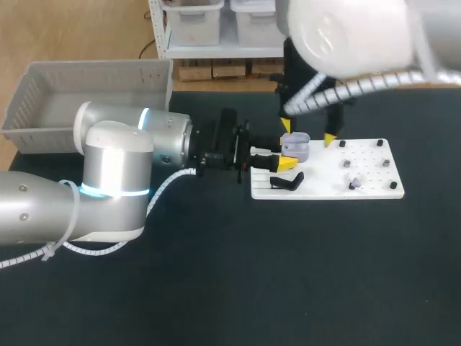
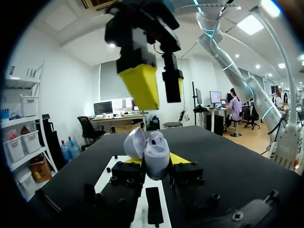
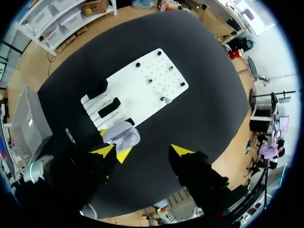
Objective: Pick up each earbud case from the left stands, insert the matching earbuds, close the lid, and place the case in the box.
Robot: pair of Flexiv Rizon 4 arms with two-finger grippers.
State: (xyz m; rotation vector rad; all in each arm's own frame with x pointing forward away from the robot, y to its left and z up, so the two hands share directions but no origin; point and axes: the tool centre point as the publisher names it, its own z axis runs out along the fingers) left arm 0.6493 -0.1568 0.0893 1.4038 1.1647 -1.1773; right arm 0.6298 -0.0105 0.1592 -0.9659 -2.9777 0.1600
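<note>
Collision between the two grippers looks the likeliest trouble. The right gripper (image 1: 308,132) hangs directly over the lavender earbud case (image 1: 295,146), and its yellow tips stand close to the left gripper (image 1: 287,155) that holds the case. A descent slightly off line could strike the raised lid or the left fingers and twist the case in its hold. The lid stands open, so a knock from the side might snap it shut early or tip out whatever sits inside. Whether an earbud is already seated cannot be told for sure. One earbud (image 1: 353,183) lies toward the near right corner of the white board (image 1: 374,169), well apart from the case, and so small and smooth a piece may slip from a pinch.

The left arm reaches in level from the left, its fingers clamped on the case's two sides above the board's left edge, beside the black stands (image 1: 287,182). The right arm comes down from the far right, fingers spread wide and empty. The grey box (image 1: 94,67) sits far left.
</note>
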